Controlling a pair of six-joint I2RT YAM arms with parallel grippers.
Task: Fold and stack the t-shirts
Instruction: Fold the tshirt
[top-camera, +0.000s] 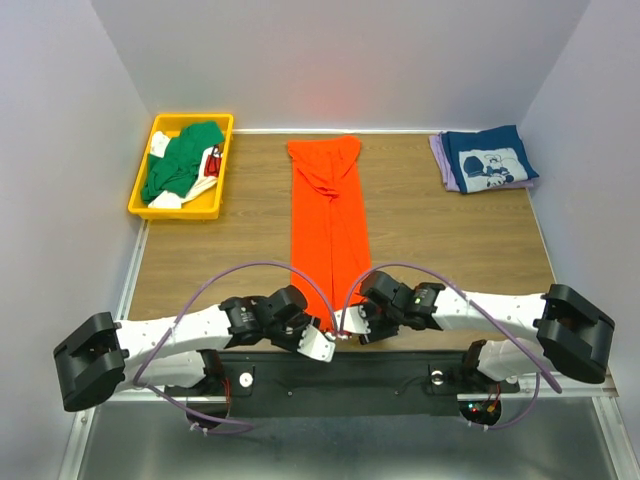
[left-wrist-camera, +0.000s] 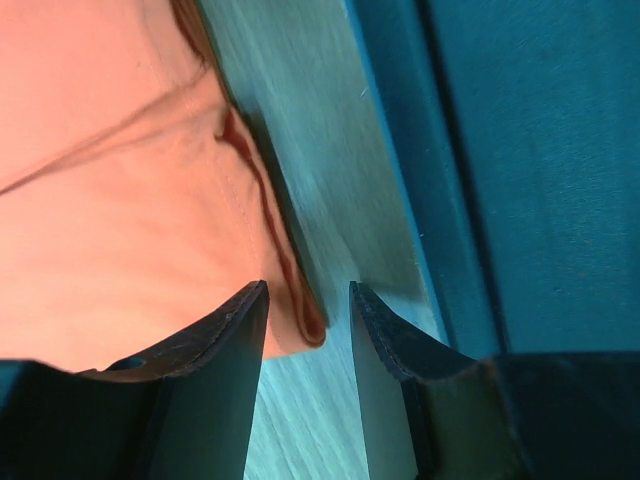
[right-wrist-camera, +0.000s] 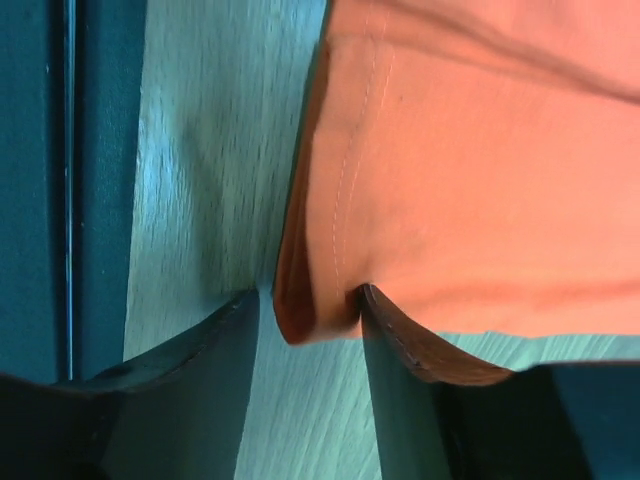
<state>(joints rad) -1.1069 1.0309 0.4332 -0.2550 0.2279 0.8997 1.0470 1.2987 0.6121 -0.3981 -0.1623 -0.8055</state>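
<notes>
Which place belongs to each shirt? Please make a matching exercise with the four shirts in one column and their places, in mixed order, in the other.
Shirts
1. orange shirt
2. navy shirt
3. lavender shirt
4. green shirt

Places
A. in the yellow bin, far left
B. under another shirt, far right
C. folded on top of another shirt, far right
D. laid out as a long strip in the middle

Pairs: 1-D, 2-C, 3-B, 4-A

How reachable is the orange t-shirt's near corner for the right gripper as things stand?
Probably yes: the orange t-shirt's corner lies between the right gripper's open jaws on the table, with nothing in the way.
</notes>
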